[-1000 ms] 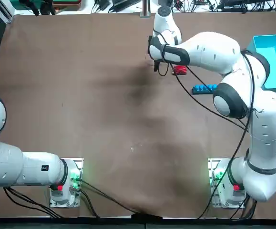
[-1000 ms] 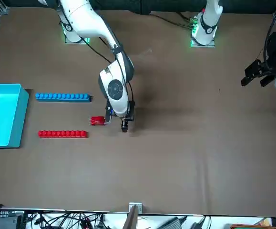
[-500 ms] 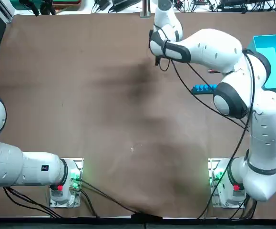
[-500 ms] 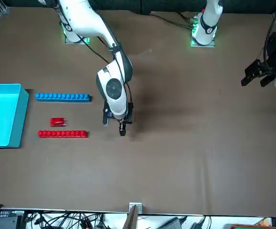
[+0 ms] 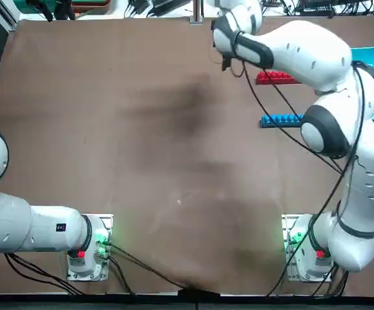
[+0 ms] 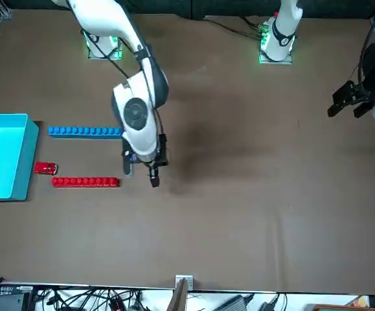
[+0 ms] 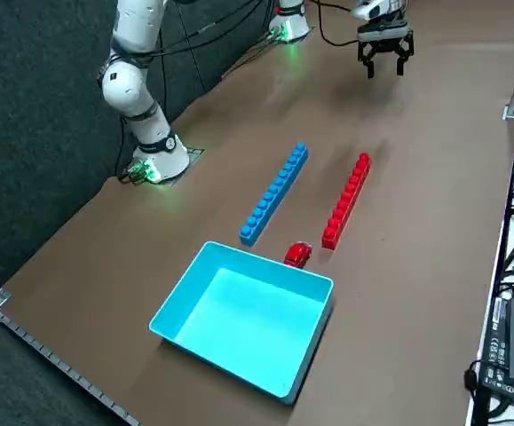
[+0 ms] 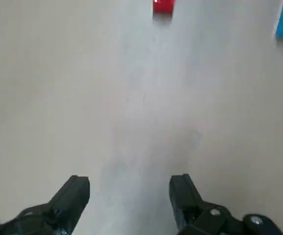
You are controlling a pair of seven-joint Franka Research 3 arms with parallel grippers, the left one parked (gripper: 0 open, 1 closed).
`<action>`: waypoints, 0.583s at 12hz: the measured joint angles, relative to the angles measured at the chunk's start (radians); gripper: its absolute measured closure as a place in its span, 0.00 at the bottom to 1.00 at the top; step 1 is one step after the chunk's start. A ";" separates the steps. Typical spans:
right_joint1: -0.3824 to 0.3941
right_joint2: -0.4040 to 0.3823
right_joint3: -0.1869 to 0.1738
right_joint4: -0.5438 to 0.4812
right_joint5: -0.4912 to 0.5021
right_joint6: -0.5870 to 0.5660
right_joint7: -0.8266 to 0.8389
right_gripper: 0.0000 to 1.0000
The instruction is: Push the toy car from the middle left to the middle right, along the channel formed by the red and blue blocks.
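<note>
Right gripper off the bars' left ends, fingers parted, empty. Toy car well rightward, long axis left-right; further pushing probably unnecessary.

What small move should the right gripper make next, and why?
I'd probably lift the right gripper slightly and back it away rather than push again. The car already sits past the bin-side ends of the red bar and blue bar, close to the bin, so another push might run it into the bin.
</note>
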 joint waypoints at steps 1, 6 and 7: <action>-0.020 -0.012 -0.001 0.000 0.000 -0.027 -0.063 0.00; -0.139 -0.093 -0.004 -0.001 0.000 -0.197 -0.402 0.00; -0.157 -0.109 -0.004 -0.002 0.000 -0.219 -0.461 0.00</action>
